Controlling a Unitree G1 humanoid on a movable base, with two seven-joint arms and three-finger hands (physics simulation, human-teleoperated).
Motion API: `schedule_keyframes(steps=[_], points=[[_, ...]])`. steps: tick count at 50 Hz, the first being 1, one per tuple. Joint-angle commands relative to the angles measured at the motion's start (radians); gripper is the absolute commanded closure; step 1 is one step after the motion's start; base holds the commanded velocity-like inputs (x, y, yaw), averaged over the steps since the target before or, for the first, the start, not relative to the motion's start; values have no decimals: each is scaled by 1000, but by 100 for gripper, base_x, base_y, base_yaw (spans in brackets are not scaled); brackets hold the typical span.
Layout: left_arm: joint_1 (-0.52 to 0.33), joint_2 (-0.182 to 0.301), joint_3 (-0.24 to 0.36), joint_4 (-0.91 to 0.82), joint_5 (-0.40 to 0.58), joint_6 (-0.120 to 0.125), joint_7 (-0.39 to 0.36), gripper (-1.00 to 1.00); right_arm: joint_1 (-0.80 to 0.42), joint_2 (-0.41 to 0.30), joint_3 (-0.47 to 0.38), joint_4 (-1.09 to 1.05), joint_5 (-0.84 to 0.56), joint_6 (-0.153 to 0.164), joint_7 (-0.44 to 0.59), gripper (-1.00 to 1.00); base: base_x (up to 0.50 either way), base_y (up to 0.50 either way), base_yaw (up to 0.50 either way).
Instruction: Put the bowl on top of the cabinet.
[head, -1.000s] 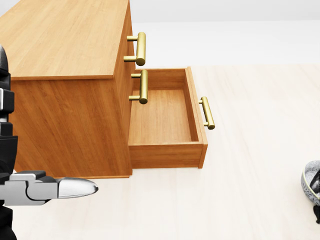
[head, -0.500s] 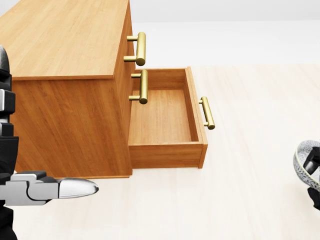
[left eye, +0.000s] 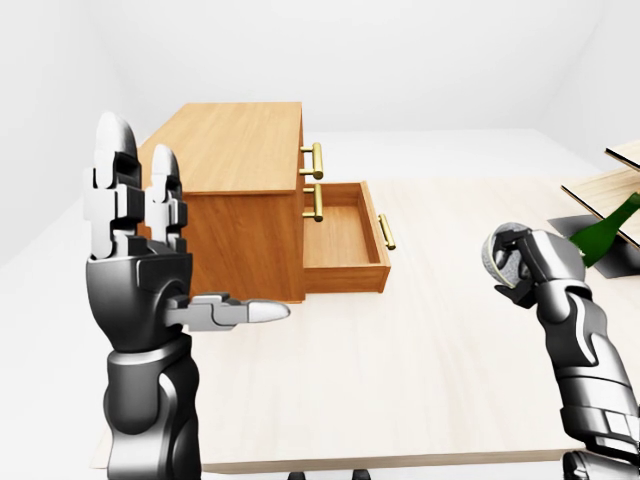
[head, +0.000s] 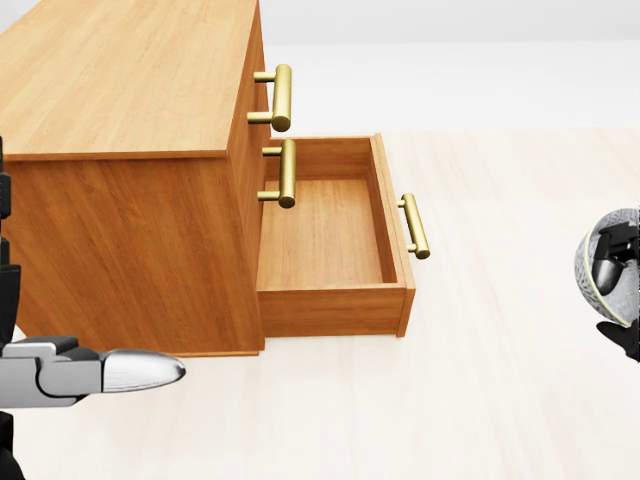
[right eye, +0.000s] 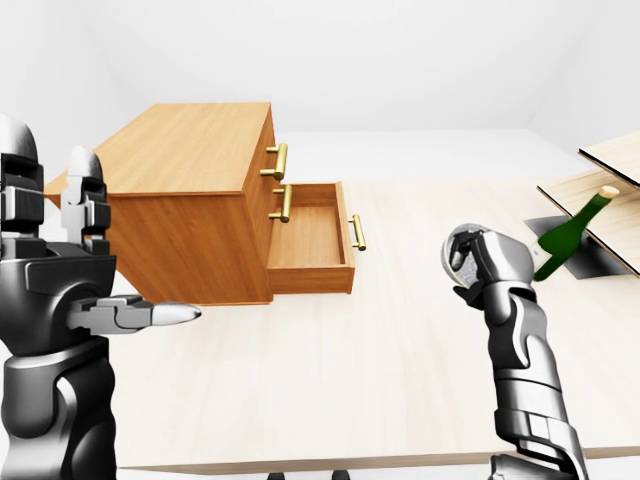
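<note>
The left robot hand (left eye: 140, 265) stands empty with its fingers spread, beside the cabinet (left eye: 235, 150), whose drawer (left eye: 340, 235) is open. Well right, the right robot hand (right eye: 492, 262) grips the bowl (right eye: 461, 250) above the table (left eye: 430, 380). This looks like the carry; next, the bowl needs swinging left and up over the cabinet top.

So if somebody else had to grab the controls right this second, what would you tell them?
Left hand: open, empty, raised near the cabinet.
Right hand: fingers shut round the bowl, held in the air to the right of the cabinet.
Done: bowl grasped and lifted.
Left: carry it over the cabinet top, set it down, release. The open drawer is empty and is not the goal.
</note>
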Motion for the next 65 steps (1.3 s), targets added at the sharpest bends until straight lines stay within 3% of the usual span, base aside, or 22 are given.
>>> schedule_keyframes(steps=[1, 35, 65], points=[[-10, 5, 10, -6, -10, 0, 6, -100, -94, -8, 7, -66, -55, 10, 39, 100, 0, 0, 0], [-12, 6, 12, 1, -13, 0, 7, -100, -453, 27, 129, -17, -105, 104, 198, 100, 0, 0, 0], [-28, 14, 29, -8, -33, 0, 15, -100, -712, 111, 210, 121, -187, 86, 272, 100, 0, 0, 0]])
